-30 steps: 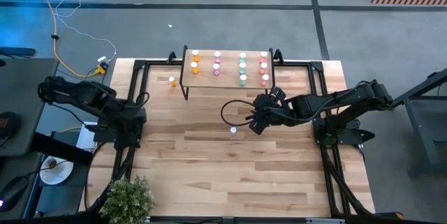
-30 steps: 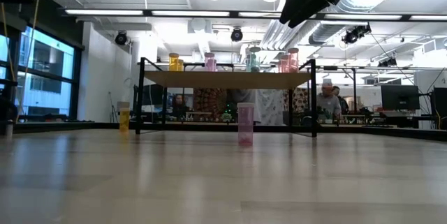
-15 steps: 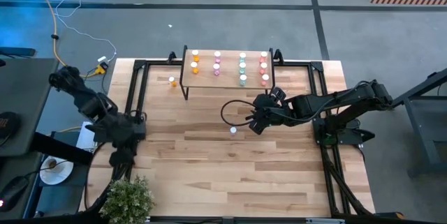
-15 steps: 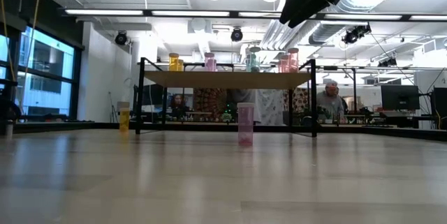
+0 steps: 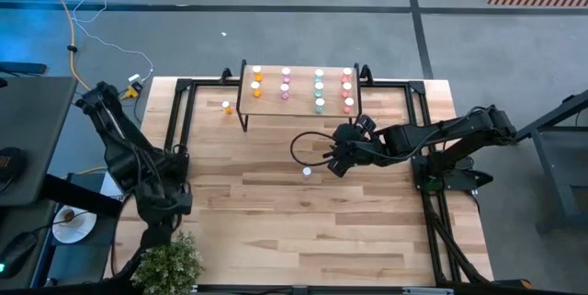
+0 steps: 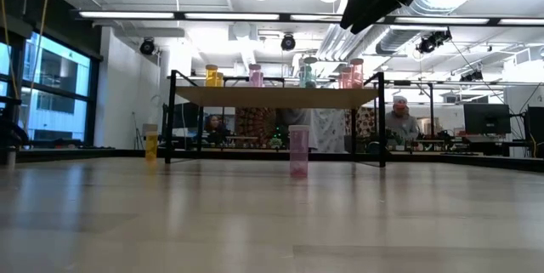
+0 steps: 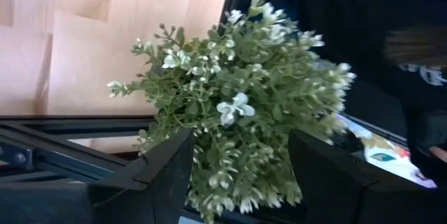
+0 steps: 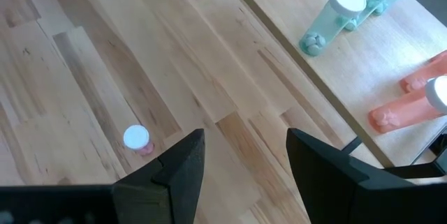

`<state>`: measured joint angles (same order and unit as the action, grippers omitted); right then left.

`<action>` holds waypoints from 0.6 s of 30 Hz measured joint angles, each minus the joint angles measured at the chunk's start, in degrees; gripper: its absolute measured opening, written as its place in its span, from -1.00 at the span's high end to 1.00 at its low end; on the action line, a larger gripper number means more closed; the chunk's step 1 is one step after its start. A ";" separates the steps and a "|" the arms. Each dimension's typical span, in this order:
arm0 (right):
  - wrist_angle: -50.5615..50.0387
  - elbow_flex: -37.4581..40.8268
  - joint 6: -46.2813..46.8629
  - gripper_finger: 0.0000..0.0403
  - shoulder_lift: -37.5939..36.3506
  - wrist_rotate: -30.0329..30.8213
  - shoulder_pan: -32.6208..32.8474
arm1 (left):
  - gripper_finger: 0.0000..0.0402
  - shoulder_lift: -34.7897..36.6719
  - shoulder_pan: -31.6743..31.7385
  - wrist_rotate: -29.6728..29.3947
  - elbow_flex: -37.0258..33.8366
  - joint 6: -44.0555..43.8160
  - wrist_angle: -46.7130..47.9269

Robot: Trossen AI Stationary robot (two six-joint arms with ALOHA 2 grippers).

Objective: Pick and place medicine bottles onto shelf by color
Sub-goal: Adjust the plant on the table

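Overhead, the shelf [image 5: 299,90] stands at the far edge of the desk [image 5: 276,231], its bottles already ranked in four colour columns, which suggests the sorting is nearly done. Two strays remain on the desk: an orange bottle [image 5: 227,106] just beside the shelf's left legs and a pink bottle [image 5: 307,171] near the middle. The right gripper [image 5: 336,159] hangs close by the pink one, likely lining up for it. The left gripper [image 5: 158,226] is moving over the near-left part of the desk by a potted plant [image 5: 170,263].

Level with the desk, the pink bottle [image 6: 298,150] stands upright before the shelf [image 6: 276,96].

From the left wrist, the fingers [image 7: 164,165] are spread wide around nothing, plant [image 7: 237,119] ahead.

From the right wrist, the fingers [image 8: 183,160] gape wide, empty, the pink bottle [image 8: 137,140] just beyond them.
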<state>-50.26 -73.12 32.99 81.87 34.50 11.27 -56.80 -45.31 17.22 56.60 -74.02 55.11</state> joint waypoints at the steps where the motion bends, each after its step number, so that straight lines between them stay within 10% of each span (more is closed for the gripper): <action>1: 0.10 0.00 0.00 0.03 0.00 0.00 0.00 | -0.12 -0.84 -0.48 -0.12 0.00 -0.47 -0.04; 18: 0.81 0.00 -0.21 0.03 0.00 0.01 0.00 | -0.12 -10.16 -1.86 -0.65 -0.02 1.31 -5.50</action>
<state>-49.45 -73.12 32.79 81.87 34.51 11.27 -66.96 -47.18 16.57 56.58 -72.71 49.61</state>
